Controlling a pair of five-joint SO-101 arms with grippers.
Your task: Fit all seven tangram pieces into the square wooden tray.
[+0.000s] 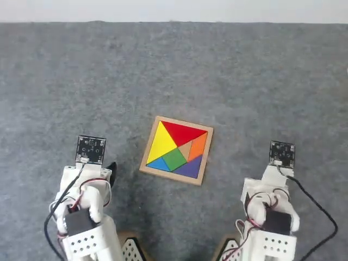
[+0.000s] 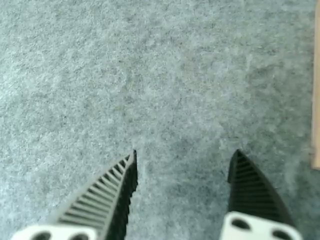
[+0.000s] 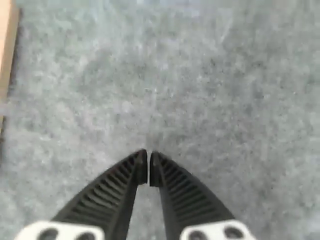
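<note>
While both arms sit at the lower edge of the high view, the square wooden tray (image 1: 185,123) lies at centre between them, packed with coloured tangram pieces (image 1: 163,142). My left gripper (image 2: 185,165) has its fingers spread wide over bare grey carpet (image 1: 244,81). My right gripper (image 3: 149,155) has them pressed together on nothing. I judge this the final check. The tan patch (image 1: 185,149) mid-tray may be the seventh piece or an empty slot, and I'd confirm which before moving.
</note>
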